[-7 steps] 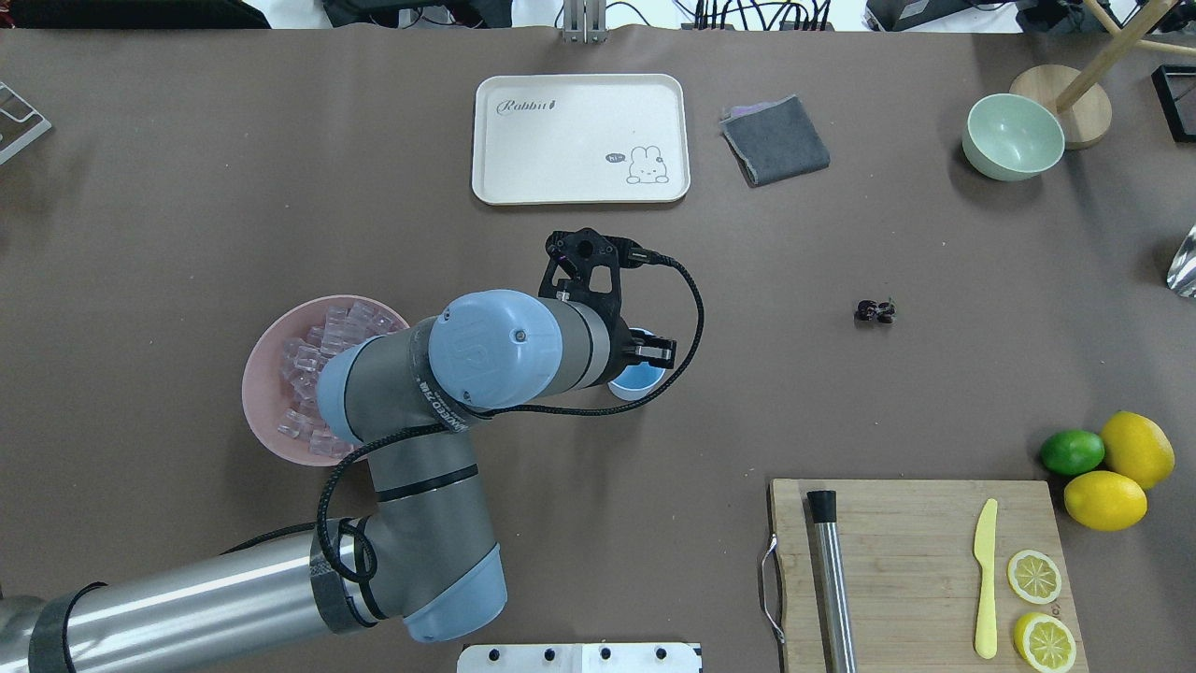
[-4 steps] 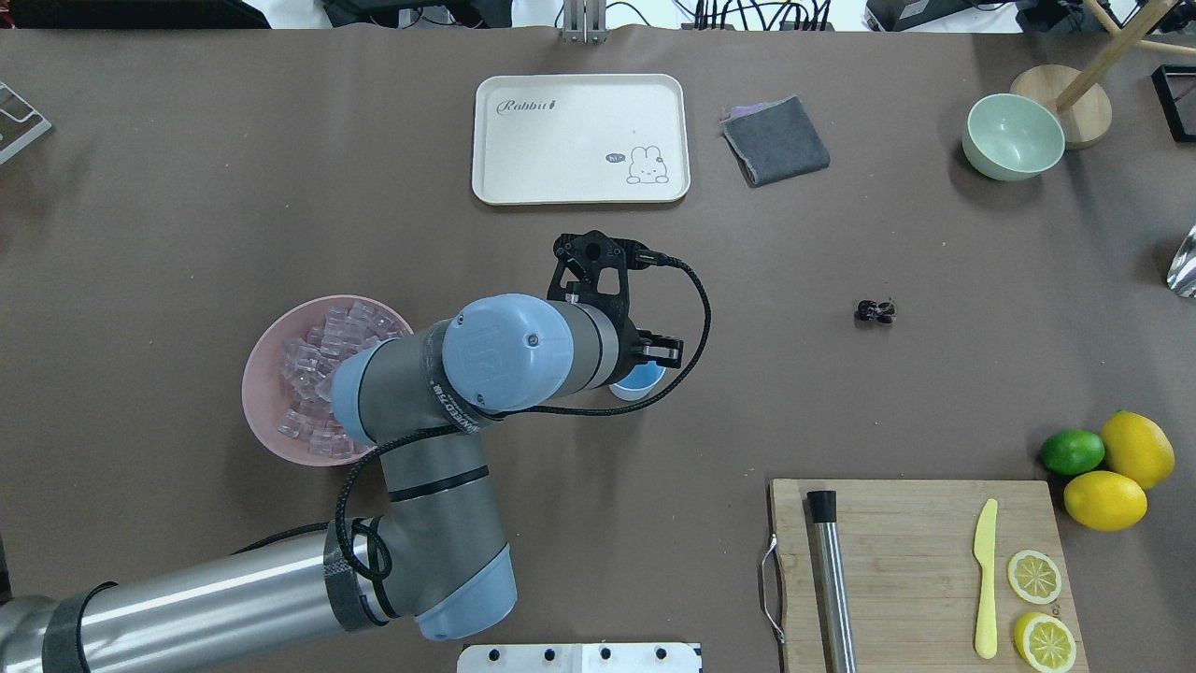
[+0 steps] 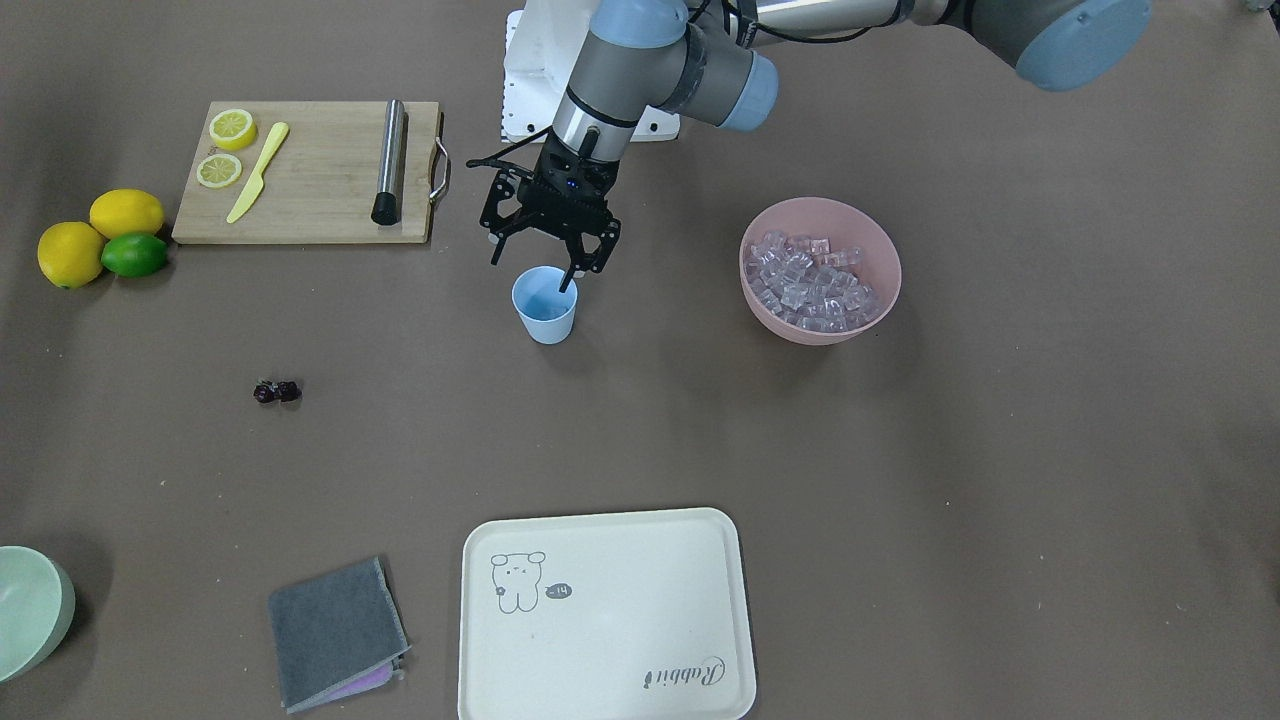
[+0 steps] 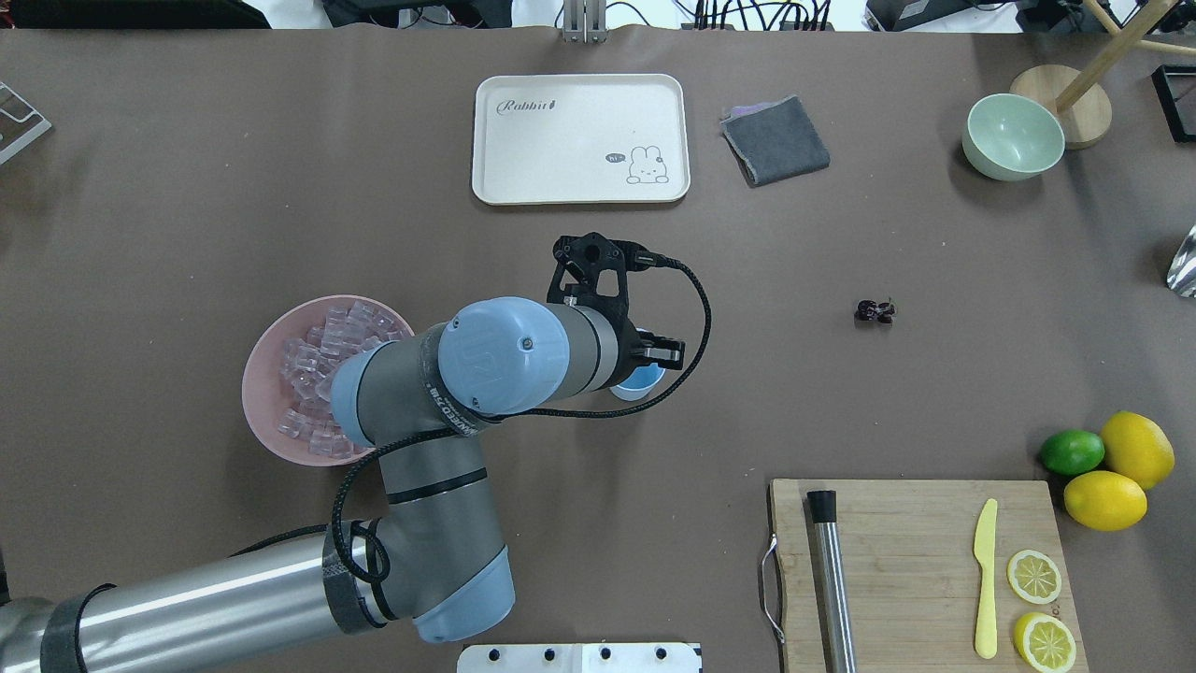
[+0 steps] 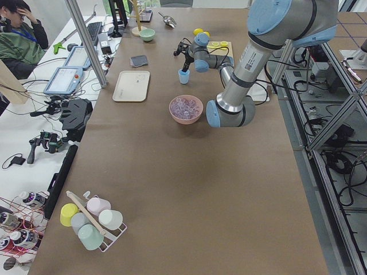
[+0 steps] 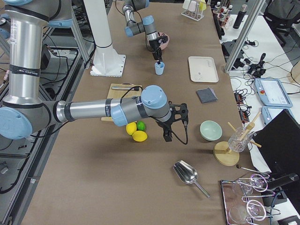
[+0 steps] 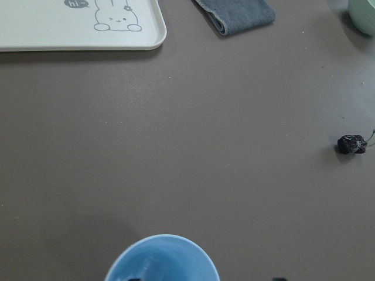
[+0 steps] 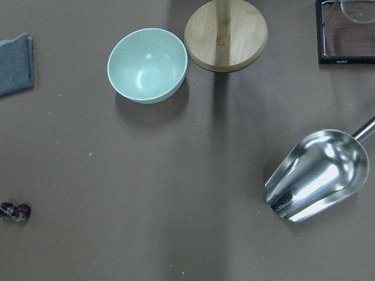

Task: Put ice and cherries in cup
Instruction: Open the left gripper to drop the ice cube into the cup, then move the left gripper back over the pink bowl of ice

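Observation:
The light blue cup (image 3: 545, 312) stands upright mid-table, also seen as cup (image 4: 641, 382) and cup (image 7: 161, 260). My left gripper (image 3: 530, 275) hangs open just above it, one finger over its rim and the other off to the side; nothing shows between them. Both fingers poke out from under the wrist in the overhead view. The ice (image 3: 812, 280) is heaped in a pink bowl (image 4: 257, 393). The cherries (image 4: 875, 311) lie alone on the table, well apart from the cup. My right gripper (image 6: 166, 136) hovers near the lemons; it is open.
A white rabbit tray (image 4: 579, 138) and a grey cloth (image 4: 775, 140) lie at the far side. A pale green bowl (image 8: 147, 65), a wooden stand (image 8: 225, 34) and a metal scoop (image 8: 316, 175) are nearby. A cutting board (image 4: 920, 570) holds a knife, a rod and lemon slices.
My left arm and gripper have shifted slightly to the right over the cup, then nearly stopped. Nothing else has moved.

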You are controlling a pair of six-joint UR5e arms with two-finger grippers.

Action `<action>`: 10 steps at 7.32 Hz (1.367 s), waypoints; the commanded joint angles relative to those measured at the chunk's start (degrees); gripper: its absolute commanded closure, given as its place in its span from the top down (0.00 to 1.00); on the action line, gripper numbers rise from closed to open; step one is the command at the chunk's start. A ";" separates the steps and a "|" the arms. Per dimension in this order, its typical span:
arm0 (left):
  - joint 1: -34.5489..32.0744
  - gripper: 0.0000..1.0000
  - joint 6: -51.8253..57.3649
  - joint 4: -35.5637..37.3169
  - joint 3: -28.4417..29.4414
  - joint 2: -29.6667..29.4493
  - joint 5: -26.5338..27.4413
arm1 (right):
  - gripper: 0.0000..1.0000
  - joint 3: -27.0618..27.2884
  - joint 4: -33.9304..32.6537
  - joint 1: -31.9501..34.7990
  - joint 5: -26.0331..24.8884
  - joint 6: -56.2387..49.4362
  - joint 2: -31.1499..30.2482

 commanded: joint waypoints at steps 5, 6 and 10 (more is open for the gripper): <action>-1.57 0.98 1.20 2.97 -8.76 6.67 -5.21 | 1.00 0.25 0.39 0.00 2.56 -0.09 -0.09; -4.28 0.98 2.86 8.30 -15.16 10.45 -9.08 | 1.00 0.34 0.39 0.00 2.66 -0.09 -0.09; -7.64 0.98 14.97 19.87 -28.04 25.65 -10.96 | 1.00 0.25 1.26 0.00 2.66 -0.26 -0.17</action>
